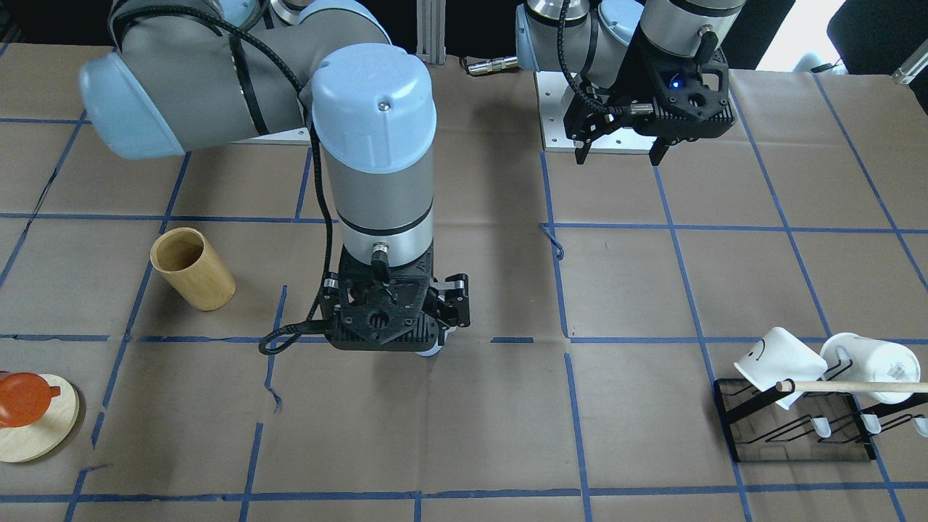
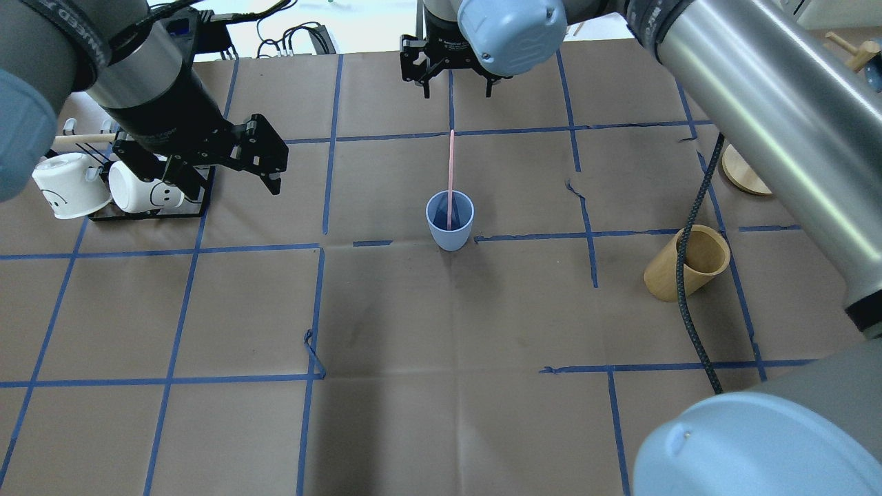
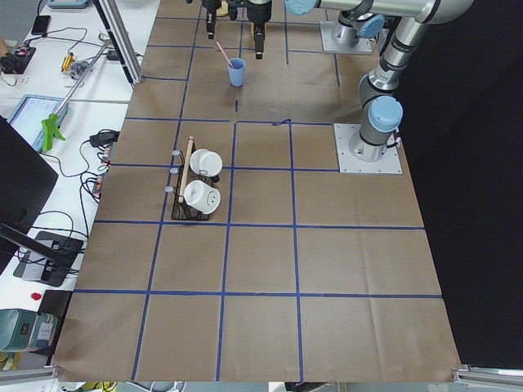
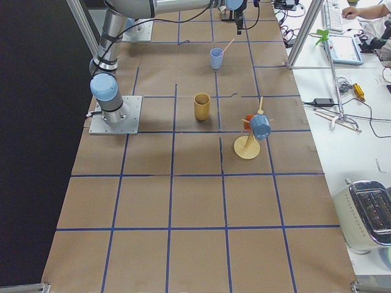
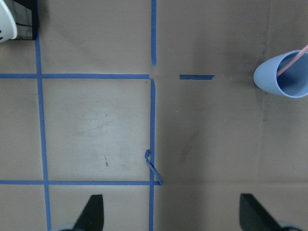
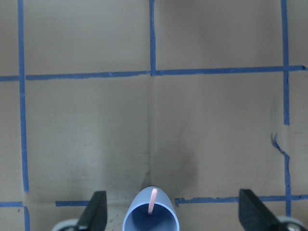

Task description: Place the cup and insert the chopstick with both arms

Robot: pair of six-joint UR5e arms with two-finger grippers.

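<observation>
The light-blue cup (image 2: 450,224) stands upright on the brown paper near the table's middle. One pale-pink chopstick (image 2: 451,172) stands in it and leans toward the far side. My right gripper (image 2: 457,86) is open and empty, above and just beyond the chopstick's top end. In the right wrist view the cup (image 6: 150,214) with the chopstick (image 6: 153,199) sits between the spread fingers (image 6: 96,209). My left gripper (image 2: 275,162) is open and empty, off to the cup's left. In the left wrist view the cup (image 5: 284,74) is at the right edge. In the front-facing view the right gripper (image 1: 395,319) hides most of the cup.
A tan wooden cylinder holder (image 2: 685,263) stands to the cup's right, with the right arm's cable hanging in front of it. A black rack (image 2: 148,210) with two white mugs (image 2: 72,186) and a wooden dowel is by the left gripper. A round wooden stand (image 1: 32,428) lies at the table's right end.
</observation>
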